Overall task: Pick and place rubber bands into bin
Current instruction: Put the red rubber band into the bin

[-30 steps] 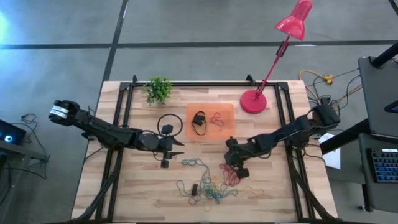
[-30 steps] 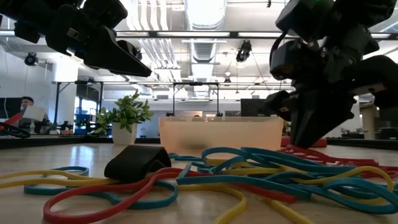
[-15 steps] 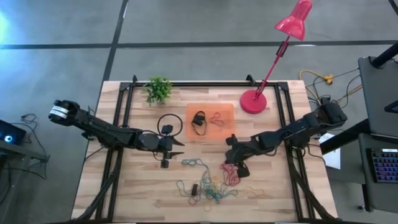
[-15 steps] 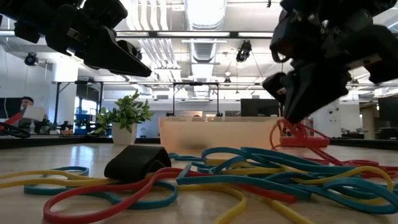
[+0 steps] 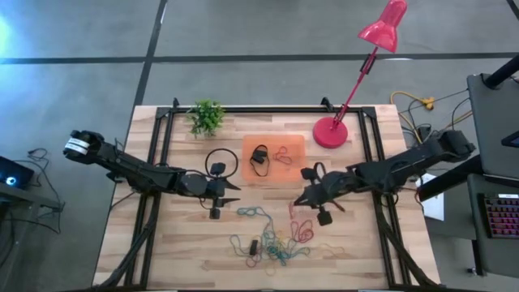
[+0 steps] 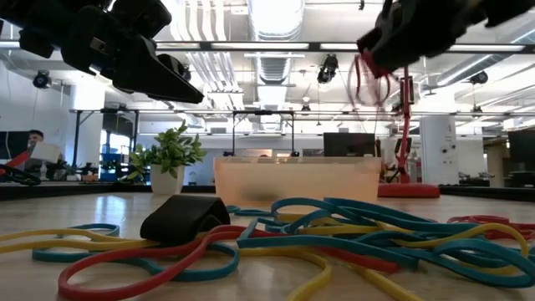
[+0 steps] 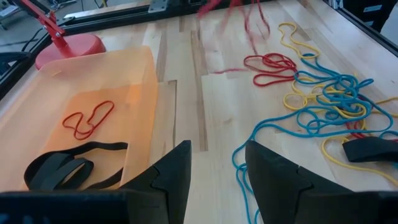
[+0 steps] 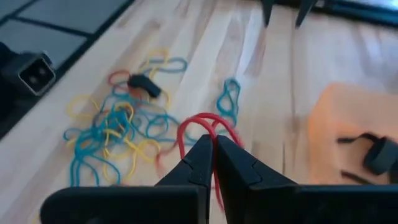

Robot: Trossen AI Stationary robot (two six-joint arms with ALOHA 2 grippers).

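The right gripper (image 5: 306, 197) is up off the desk (image 5: 186, 251), fingers pressed together on a red band (image 8: 208, 127) that dangles below the tips. It hangs just off the bin's (image 5: 298, 146) near right corner, not over it. The low view shows the red loop swinging high above the pile.

The bin sits mid-desk with a black band (image 5: 259, 159) and a red one (image 5: 283, 154) inside. The left gripper (image 5: 233, 191) waits beside the bin's near left corner, fingers spread, holding nothing. The heap of bands (image 5: 272, 239), blue, yellow and red, lies on the desk nearer the front, with a red tangle (image 5: 302, 231) at its right edge, below the right gripper.
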